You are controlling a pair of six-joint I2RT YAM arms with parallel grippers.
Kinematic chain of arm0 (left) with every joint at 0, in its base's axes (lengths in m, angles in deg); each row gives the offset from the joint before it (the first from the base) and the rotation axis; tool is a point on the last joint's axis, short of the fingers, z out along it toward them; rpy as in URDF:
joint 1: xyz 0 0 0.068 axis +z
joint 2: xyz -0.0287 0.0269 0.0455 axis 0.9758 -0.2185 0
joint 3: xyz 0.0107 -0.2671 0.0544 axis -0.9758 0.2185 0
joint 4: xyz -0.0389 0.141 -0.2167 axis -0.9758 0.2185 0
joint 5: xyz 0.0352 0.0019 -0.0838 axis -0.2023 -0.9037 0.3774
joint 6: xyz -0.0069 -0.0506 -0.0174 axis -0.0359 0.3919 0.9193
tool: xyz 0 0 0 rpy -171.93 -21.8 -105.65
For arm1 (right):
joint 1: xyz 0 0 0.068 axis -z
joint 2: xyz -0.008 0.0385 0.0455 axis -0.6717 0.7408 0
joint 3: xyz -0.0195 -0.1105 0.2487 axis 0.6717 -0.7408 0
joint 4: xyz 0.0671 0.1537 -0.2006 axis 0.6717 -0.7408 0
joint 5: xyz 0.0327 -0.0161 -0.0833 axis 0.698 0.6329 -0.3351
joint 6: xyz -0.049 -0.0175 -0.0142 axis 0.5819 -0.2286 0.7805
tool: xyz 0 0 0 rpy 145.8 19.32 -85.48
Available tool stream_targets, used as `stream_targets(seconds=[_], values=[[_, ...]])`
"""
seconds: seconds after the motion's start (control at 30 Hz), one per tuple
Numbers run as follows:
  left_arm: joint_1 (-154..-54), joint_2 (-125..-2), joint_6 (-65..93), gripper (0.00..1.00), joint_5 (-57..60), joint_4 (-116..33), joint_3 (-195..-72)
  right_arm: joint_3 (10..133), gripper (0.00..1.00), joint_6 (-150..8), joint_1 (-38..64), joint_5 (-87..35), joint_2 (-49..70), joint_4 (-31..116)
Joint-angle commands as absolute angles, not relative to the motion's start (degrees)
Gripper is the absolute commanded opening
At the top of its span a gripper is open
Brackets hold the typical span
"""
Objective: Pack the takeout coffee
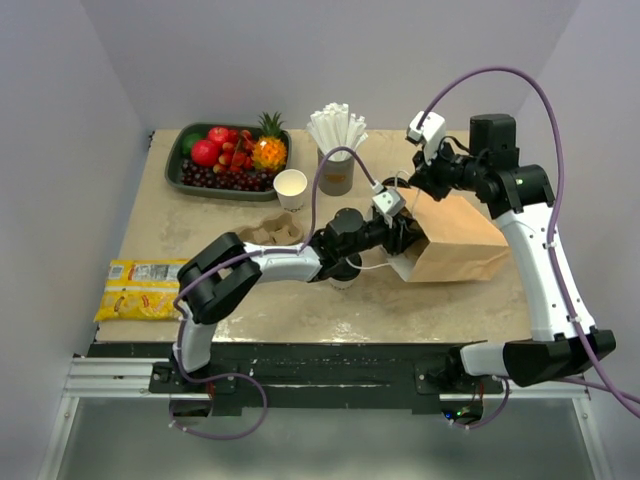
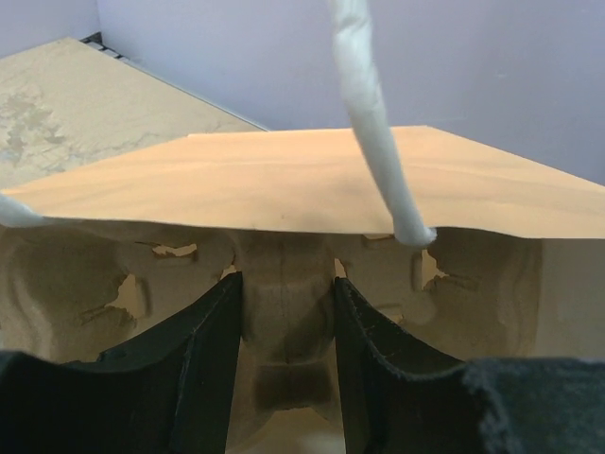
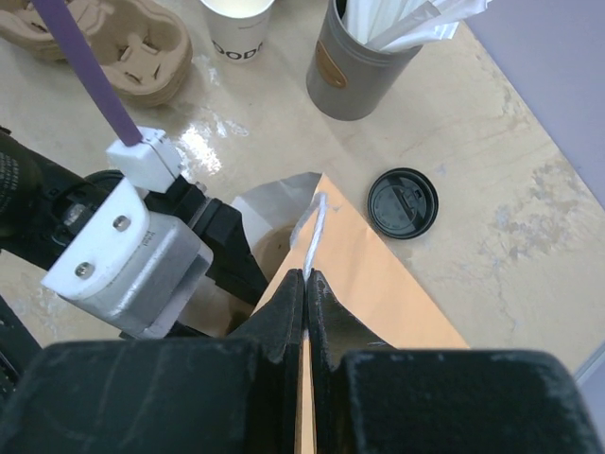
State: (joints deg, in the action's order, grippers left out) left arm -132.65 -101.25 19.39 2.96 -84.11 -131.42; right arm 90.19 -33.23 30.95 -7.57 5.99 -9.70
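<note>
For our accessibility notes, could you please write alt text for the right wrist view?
The right tool is shut on the white handle of a brown paper bag while the left arm reaches to its mouth. A black lid lies on the table beside the bag.

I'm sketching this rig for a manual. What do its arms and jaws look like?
Both the left arm and right arm have white tubular links between black joints. A purple cable loops along each to a white plug at the wrist. A pale grey block with two screws tops the left wrist. The jaws are black.
</note>
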Motion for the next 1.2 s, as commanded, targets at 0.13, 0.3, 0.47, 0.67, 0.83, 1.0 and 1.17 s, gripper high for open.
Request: stream_targets(seconds=[0.13, 0.3, 0.47, 0.67, 0.83, 1.0, 1.17], values=[[-133.19, -105.26, 20.93, 0.31, 7.66, -94.91, -135.45, 90.90, 0.00, -34.74, 30.86, -5.24, 5.57, -9.33], [-133.45, -106.50, 21.90, 0.31, 7.04, -97.27, -137.29, 91.43, 0.00, -35.98, 30.86, -4.63, 6.01, -9.42], [-133.63, -107.73, 22.78, 0.31, 5.73, -98.34, -139.14, 92.04, 0.00, -37.12, 30.86, -4.36, 6.44, -9.33], [-134.07, -108.52, 22.08, 0.35, 5.11, -98.34, -140.19, 93.27, 0.00, -38.08, 30.95, -4.19, 6.88, -9.33], [-134.42, -109.49, 21.38, 0.43, 4.76, -97.11, -140.99, 93.98, 0.00, -38.61, 30.95, -4.19, 7.32, -9.42], [-134.51, -109.22, 21.11, 0.50, 4.67, -96.76, -140.55, 93.54, 0.00, -38.52, 30.86, -4.54, 7.15, -9.51], [-134.60, -108.87, 21.02, 0.54, 5.11, -96.49, -140.37, 93.10, 0.00, -38.53, 30.95, -4.71, 6.97, -9.25]])
